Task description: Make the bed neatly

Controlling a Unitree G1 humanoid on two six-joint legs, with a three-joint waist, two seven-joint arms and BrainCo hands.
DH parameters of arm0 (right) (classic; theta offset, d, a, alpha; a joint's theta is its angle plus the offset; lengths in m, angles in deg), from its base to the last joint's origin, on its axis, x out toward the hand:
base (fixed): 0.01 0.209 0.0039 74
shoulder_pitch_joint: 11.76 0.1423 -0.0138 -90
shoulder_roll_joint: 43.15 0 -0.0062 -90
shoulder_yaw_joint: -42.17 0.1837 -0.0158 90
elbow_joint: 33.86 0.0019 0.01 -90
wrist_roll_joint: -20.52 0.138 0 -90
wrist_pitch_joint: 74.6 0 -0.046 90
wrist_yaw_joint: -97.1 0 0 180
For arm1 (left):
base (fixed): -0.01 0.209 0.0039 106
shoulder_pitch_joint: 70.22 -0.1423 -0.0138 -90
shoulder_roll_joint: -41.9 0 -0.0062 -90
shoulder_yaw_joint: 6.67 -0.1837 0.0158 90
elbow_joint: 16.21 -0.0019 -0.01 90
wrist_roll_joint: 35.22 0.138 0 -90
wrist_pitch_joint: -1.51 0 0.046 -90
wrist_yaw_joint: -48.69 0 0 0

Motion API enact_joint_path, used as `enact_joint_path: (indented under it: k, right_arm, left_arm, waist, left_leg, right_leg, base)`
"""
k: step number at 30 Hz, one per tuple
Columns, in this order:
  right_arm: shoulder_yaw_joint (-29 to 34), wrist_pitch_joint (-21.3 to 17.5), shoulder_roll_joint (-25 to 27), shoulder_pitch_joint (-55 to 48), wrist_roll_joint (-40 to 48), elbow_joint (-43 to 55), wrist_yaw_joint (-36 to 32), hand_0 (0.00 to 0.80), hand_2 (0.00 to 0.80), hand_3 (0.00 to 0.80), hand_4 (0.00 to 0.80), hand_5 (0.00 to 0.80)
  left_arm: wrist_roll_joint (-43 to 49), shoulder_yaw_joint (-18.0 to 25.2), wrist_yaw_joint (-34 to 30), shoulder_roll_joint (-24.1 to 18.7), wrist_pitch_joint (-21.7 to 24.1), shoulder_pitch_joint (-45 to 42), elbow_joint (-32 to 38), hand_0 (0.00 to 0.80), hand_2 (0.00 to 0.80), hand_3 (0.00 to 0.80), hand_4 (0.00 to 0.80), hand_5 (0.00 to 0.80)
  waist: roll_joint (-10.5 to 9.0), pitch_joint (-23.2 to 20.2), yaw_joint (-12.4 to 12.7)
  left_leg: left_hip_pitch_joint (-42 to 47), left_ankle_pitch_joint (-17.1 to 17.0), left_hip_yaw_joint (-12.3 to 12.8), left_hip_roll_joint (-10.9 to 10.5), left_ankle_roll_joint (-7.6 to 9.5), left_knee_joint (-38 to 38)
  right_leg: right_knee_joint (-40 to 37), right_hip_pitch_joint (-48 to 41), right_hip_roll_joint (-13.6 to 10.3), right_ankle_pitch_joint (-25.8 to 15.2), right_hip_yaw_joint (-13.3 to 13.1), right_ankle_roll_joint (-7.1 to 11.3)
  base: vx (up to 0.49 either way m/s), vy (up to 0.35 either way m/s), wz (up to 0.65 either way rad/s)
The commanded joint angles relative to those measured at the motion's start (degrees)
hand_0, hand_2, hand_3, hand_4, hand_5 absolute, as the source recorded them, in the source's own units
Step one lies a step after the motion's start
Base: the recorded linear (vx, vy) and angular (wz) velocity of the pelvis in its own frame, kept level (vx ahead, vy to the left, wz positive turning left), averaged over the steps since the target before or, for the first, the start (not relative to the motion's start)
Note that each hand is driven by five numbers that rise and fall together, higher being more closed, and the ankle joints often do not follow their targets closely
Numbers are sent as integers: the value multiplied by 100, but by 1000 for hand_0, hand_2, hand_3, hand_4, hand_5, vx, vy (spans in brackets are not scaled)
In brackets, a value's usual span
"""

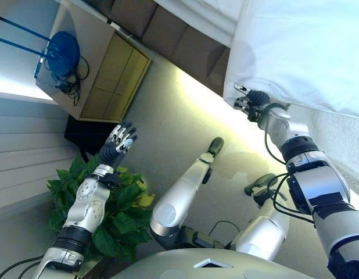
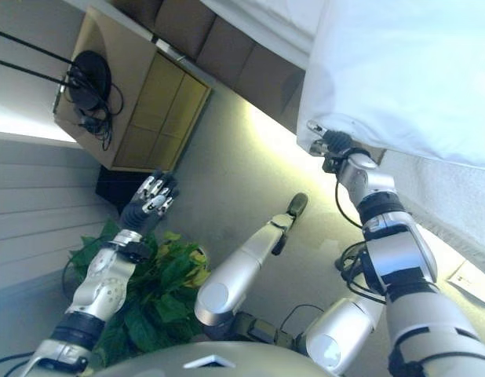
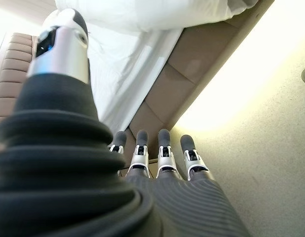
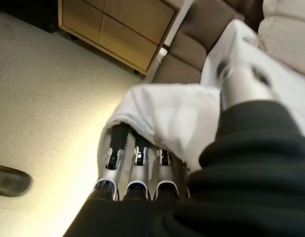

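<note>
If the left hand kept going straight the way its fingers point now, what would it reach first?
Probably the brown upholstered bed base, with the white sheet hanging just above it. The left hand is open, fingers straight, and nothing shows in between, though depth is hard to judge.

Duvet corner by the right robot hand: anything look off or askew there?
Yes. The white duvet corner hangs off the bed over the brown bed base, draped over the right robot hand. The left robot hand is open, off the bedding.

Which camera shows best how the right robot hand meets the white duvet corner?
The right wrist view: the white fabric duvet corner drapes over the right robot hand. Both eye views show it distantly; the left wrist view doesn't show the right hand.
</note>
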State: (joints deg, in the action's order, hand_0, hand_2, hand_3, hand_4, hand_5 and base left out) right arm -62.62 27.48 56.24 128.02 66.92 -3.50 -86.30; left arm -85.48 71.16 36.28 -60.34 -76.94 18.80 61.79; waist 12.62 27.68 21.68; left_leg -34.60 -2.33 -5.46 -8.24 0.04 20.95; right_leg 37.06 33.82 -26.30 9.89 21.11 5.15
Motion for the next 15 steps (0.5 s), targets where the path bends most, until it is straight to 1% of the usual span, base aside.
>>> enact_joint_path:
  k: [1, 7, 11, 15]
  right_arm:
    - [312, -205, 181, -57, 378, -99, 54, 0, 0, 0, 0, 0]
    - [696, -451, 594, -262, 886, -702, 8, 0, 0, 0, 0, 0]
    - [1171, -709, 910, -594, 1614, -1046, -274, 0, 0, 0, 0, 0]
    - [1570, -961, 1113, -804, 2456, -1185, -421, 0, 0, 0, 0, 0]
  left_arm:
    - [76, 136, -45, 59, 196, 160, 238, 0, 0, 0, 0, 0]
    - [42, 98, 81, 61, 352, 155, 168, 0, 0, 0, 0, 0]
    - [39, 100, 91, 33, 488, 129, 115, 0, 0, 0, 0, 0]
    - [15, -2, 155, 8, 642, 117, 71, 0, 0, 0, 0, 0]
  waist:
    - [446, 171, 103]
    - [429, 184, 46]
    - [362, 208, -3]
    - [321, 209, -54]
  left_leg:
    - [-223, -53, 221, 46, -104, 294]
    - [-249, -45, 249, 94, -91, 265]
    - [-278, -12, 232, 139, -99, 265]
    - [-301, 0, 239, 174, -95, 245]
  right_leg:
    - [-504, -286, -144, -833, -355, 476]
    - [-535, -259, -109, -840, -376, 505]
    - [-572, -261, -80, -852, -366, 535]
    - [-618, -264, -59, -860, -351, 556]
  base:
    - [0, 0, 0]
    - [0, 0, 0]
    - [-14, -47, 1]
    - [-11, -23, -6]
